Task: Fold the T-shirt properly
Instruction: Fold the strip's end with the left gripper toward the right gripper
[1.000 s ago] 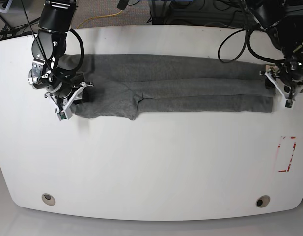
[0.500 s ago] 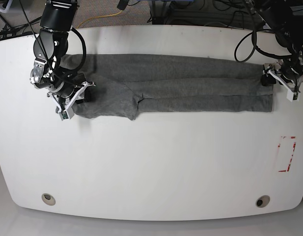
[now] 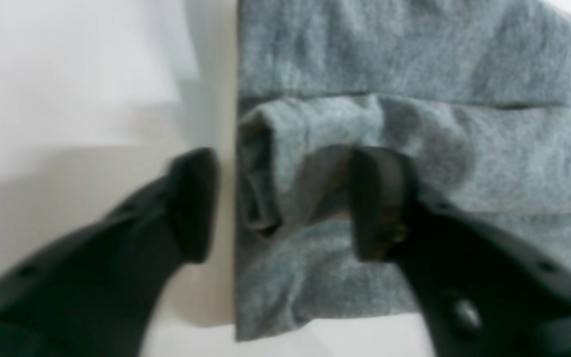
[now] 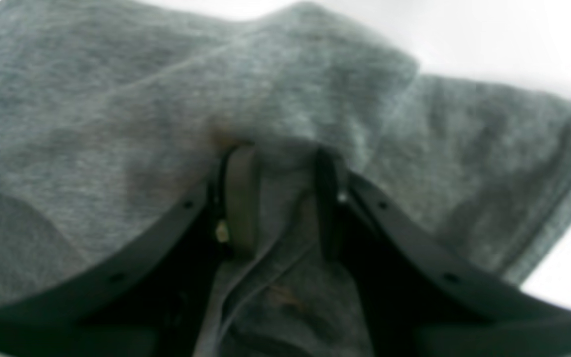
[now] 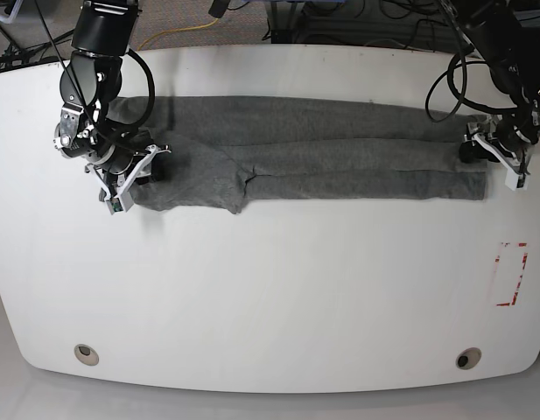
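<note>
The grey T-shirt (image 5: 322, 149) lies as a long, narrow folded strip across the far half of the white table (image 5: 270, 289). At the strip's right end, my left gripper (image 5: 490, 157) stands open astride the folded edge. In the left wrist view one finger (image 3: 191, 203) is over bare table, the other over the T-shirt (image 3: 414, 59), with my left gripper (image 3: 283, 203) around the layered edge. At the strip's left end, my right gripper (image 5: 151, 171) is shut on a bunched fold. The right wrist view shows the T-shirt (image 4: 117, 99) pinched in my right gripper (image 4: 283, 198).
A red tape rectangle (image 5: 512, 274) marks the table near its right edge. Two round holes (image 5: 87, 353) (image 5: 468, 358) sit near the front edge. Cables (image 5: 357, 22) lie on the floor beyond the far edge.
My left gripper has shifted a little inward onto the shirt's right end, and its jaws have widened slightly around the edge. The right gripper has stayed put, holding its fold.
</note>
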